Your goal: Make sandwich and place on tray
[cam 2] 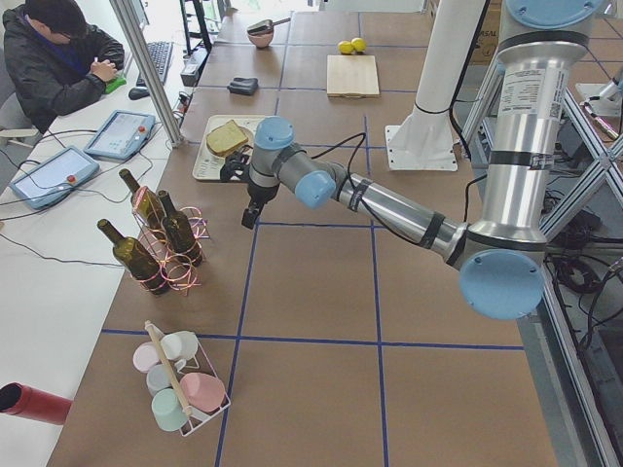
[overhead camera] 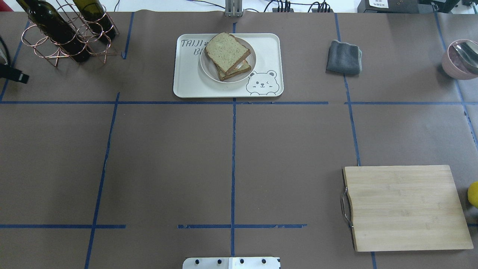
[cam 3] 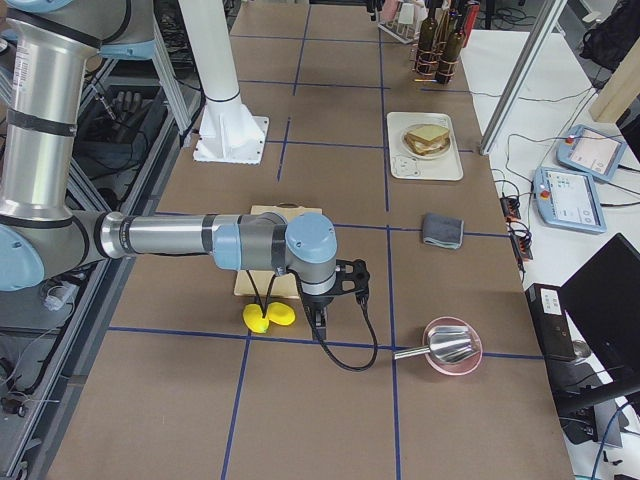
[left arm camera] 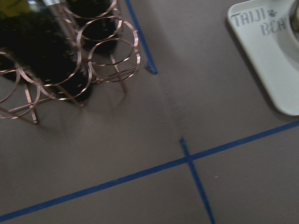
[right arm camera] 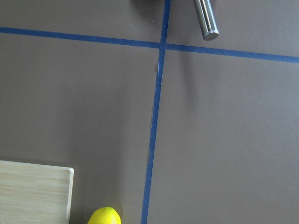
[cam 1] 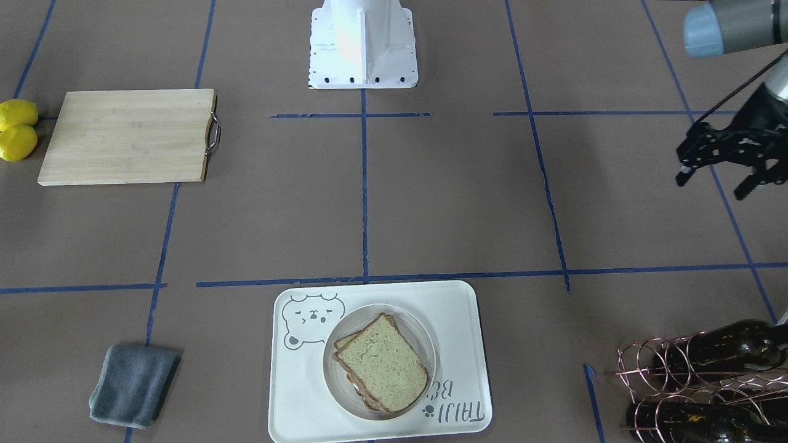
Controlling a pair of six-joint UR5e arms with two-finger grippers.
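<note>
The sandwich (cam 1: 381, 363), two brown-crusted slices stacked with a white egg edge between them, lies on a small round white plate (cam 1: 429, 344). The plate stands on the cream bear-face tray (cam 1: 458, 320) at the table's far middle (overhead camera: 186, 84). My left gripper (cam 1: 717, 183) is open and empty. It hangs above the table well to the robot's left of the tray, near the wine rack. My right gripper (cam 3: 335, 292) shows only in the exterior right view, beside the lemons and far from the tray. It is open.
A wooden cutting board (cam 1: 126, 136) with two lemons (cam 1: 17, 129) beside it lies on the robot's right. A grey cloth (cam 1: 132, 384) lies near the tray. A copper wine rack with bottles (cam 1: 695, 375) stands at the far left. A pink bowl with a ladle (overhead camera: 461, 59) sits at the far right.
</note>
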